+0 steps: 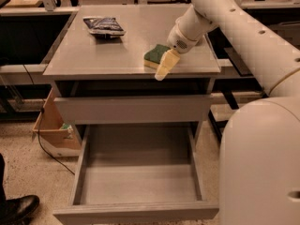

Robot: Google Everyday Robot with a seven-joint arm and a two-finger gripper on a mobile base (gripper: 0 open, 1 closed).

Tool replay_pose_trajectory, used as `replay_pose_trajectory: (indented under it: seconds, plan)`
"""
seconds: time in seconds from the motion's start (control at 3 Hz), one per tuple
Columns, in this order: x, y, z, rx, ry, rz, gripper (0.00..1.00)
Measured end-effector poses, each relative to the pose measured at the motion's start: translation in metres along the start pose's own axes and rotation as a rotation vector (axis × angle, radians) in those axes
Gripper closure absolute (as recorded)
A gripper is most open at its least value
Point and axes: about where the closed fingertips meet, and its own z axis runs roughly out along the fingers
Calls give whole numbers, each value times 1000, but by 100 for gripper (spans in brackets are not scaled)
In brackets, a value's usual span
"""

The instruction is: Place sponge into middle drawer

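The sponge (152, 56), dark green on top with a pale yellow body, lies near the front right of the grey cabinet top (93, 55). My gripper (165, 66) hangs from the white arm and sits right at the sponge's right edge, low over the top's front edge. It covers part of the sponge. The middle drawer (140, 177) is pulled wide open below, and its flat grey floor is bare. It lies well below and in front of the sponge.
A dark shiny snack bag (104, 26) lies at the back left of the cabinet top. A shut drawer front (133, 109) sits above the open drawer. A cardboard box (51, 125) stands left of the cabinet, a black shoe (18, 209) at bottom left. My white body (262, 163) fills the right.
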Motion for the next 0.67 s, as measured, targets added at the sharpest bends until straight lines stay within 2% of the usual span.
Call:
replay_pose_trajectory:
  seconds: [0.33,0.67]
  plan:
    - [2,-4,10,-13,0,45,11]
    - [0,-2,2,-22,-18,60,42]
